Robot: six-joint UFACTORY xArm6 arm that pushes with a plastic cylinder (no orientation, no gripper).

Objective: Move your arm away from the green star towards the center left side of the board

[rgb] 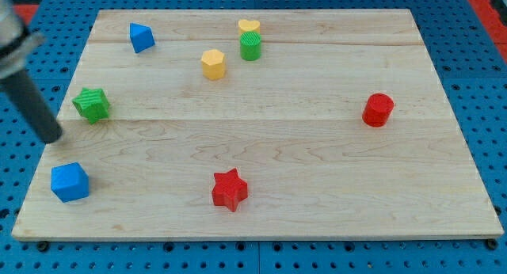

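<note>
Your tip point(52, 137) sits at the left edge of the surface point(317, 179), just left of and slightly below the green star point(92, 104), apart from it. No fingers on this rig: the rod holds nothing and touches no block. Blue cube point(70, 182) lies below the tip, near the lower left corner. Blue block point(142, 37) at top left. Yellow hexagon point(213, 64), green cylinder point(250, 46) touching yellow heart point(249, 26). Red star point(230, 189) at bottom centre. Red cylinder point(379, 109) at right.
</note>
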